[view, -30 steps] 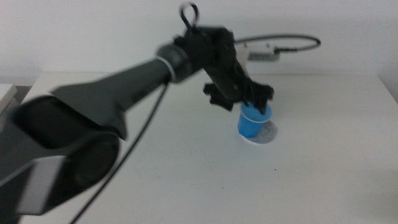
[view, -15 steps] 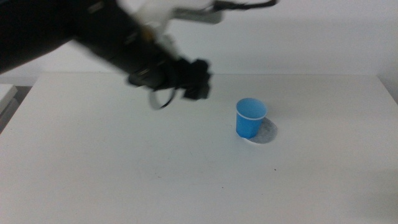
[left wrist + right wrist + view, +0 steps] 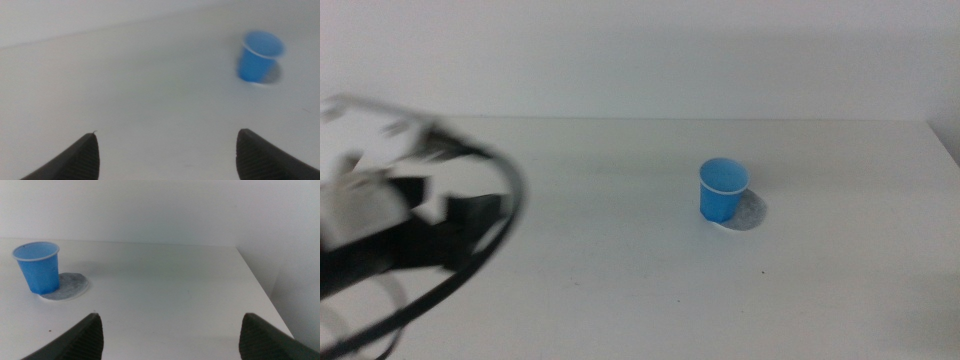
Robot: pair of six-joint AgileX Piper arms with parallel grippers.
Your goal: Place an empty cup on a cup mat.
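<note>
The blue cup [image 3: 723, 189] stands upright on the grey cup mat [image 3: 750, 212], toward the mat's left side; the mat's right part shows beside it. My left gripper [image 3: 450, 212] is a blurred dark shape at the left of the table, far from the cup. In the left wrist view its jaws [image 3: 166, 134] are wide apart and empty, with the cup [image 3: 257, 56] and mat [image 3: 274, 76] ahead. My right gripper [image 3: 171, 315] is open and empty; its wrist view shows the cup [image 3: 37, 267] on the mat [image 3: 74, 284]. The right arm is out of the middle view.
The white table [image 3: 620, 280] ends at a right edge [image 3: 260, 292] near the wall. A plain pale wall [image 3: 640, 50] stands behind. A dark cable loop [image 3: 510, 220] trails from the left arm.
The left gripper let go of the cup on the mat, then drew back to the left and up. The cup and mat have stayed put.
</note>
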